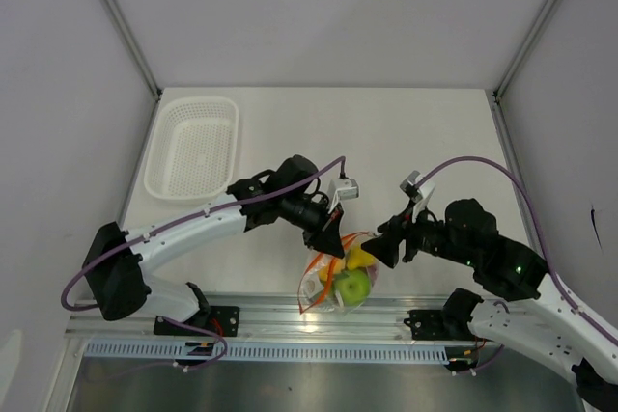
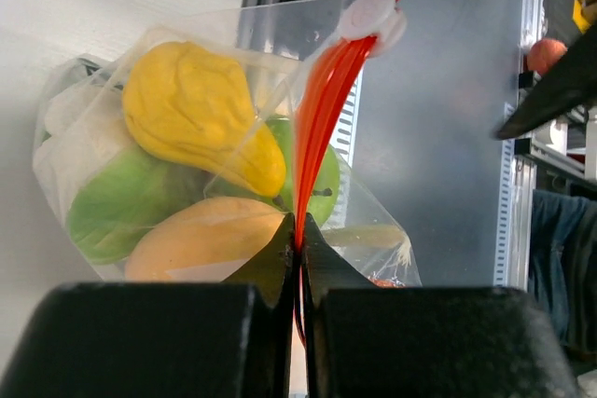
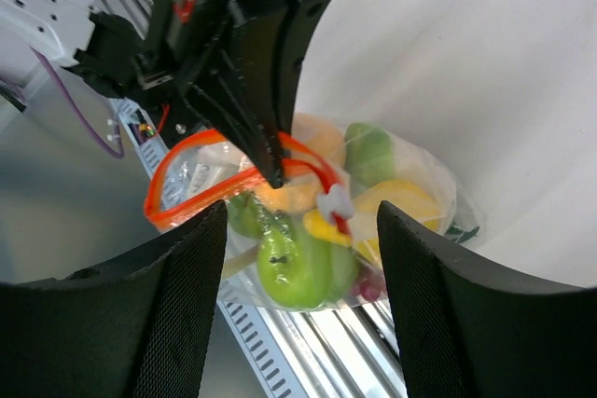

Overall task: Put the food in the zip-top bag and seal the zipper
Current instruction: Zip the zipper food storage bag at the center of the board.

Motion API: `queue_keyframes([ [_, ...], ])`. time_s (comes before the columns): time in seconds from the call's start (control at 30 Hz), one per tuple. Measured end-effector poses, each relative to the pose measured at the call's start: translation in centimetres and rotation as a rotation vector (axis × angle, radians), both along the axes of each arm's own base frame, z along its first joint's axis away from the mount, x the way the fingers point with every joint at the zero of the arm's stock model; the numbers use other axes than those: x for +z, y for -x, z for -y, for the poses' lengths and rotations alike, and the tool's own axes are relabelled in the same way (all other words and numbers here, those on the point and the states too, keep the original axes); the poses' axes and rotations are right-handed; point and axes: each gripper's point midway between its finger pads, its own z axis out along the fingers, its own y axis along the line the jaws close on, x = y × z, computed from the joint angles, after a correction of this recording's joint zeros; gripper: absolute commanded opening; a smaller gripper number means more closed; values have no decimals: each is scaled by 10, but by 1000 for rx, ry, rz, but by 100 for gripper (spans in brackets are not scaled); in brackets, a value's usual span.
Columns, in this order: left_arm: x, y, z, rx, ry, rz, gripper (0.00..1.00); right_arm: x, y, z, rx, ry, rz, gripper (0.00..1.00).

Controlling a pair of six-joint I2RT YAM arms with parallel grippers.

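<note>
Clear plastic bag point(image 1: 338, 282) is held up at the near edge of the table point(image 1: 406, 142), between our two arms. It bulges with toy food: a green apple point(image 3: 294, 267), a yellow fruit point(image 2: 191, 104) and an orange fruit point(image 2: 201, 235) show through its wall. Our left gripper point(image 2: 298, 235) is pressed together on the orange-red zipper point(image 2: 322, 109), pinching the strip partway along. Our right gripper point(image 1: 379, 251) stands spread wide just beside the bag, gripping nothing, its fingers facing the white slider point(image 3: 334, 202). We see no food in the white basket point(image 1: 193, 147) at the far left of the table, nor loose on the tabletop, so we judge the filling done. The sealing looks unfinished. In the right wrist view the strip gapes in a loop on one side of the pinch, so that stretch of the mouth is left to close.
</note>
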Motion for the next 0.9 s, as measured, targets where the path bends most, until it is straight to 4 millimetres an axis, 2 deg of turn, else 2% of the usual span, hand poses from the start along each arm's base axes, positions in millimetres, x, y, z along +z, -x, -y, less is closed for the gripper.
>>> queue_keyframes([
  [0.17, 0, -10, 0, 31, -10, -40, 1, 4, -7, 0, -53, -39, -7, 70],
  [0.4, 1, -21, -6, 52, 1, -81, 1, -37, -21, -11, -102, -16, -65, 73],
  [0.47, 1, -22, -7, 54, 1, -92, 1, -44, -23, -13, -102, -7, -69, 72],
  [0.63, -1, -23, -8, 50, 1, -113, 1, -33, -28, -23, -67, -60, -3, 62],
  [0.7, -1, -23, -8, 49, 1, -116, 1, -34, -27, -26, -48, -72, 15, 58],
  [0.8, 0, -23, -8, 48, 4, -119, 1, -39, -25, -26, -26, -67, 35, 48],
  [0.9, 0, -24, -9, 53, 4, -121, 1, -37, -25, -23, -21, -66, 59, 44],
])
